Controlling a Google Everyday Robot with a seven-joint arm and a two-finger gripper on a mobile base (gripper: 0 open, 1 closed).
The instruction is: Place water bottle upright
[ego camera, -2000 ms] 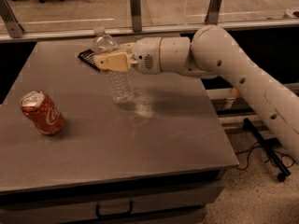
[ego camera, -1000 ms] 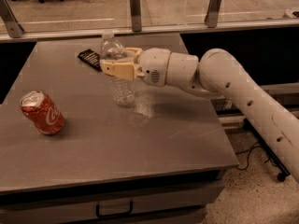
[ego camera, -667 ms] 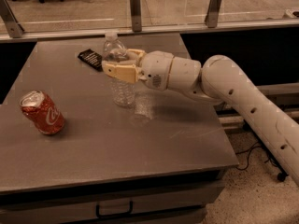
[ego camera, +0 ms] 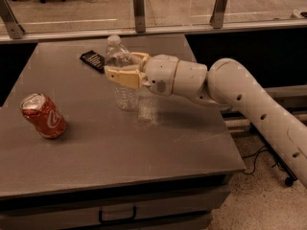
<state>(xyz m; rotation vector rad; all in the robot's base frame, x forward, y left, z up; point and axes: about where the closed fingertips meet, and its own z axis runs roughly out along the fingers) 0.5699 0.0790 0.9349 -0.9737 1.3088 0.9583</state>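
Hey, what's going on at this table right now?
The robot's gripper is opening around the water bottle, which stands upright on the grey table with its cap on top. A dented red soda can sits untouched near the table's left edge. A small dark object lies just behind the bottle.

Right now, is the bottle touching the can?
Apart. The camera view shows bare table between the upright bottle and the can. The gripper is at the bottle's shoulder.

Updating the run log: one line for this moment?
clear ribbed plastic water bottle: upright on grey table | gripper: opening around its middle
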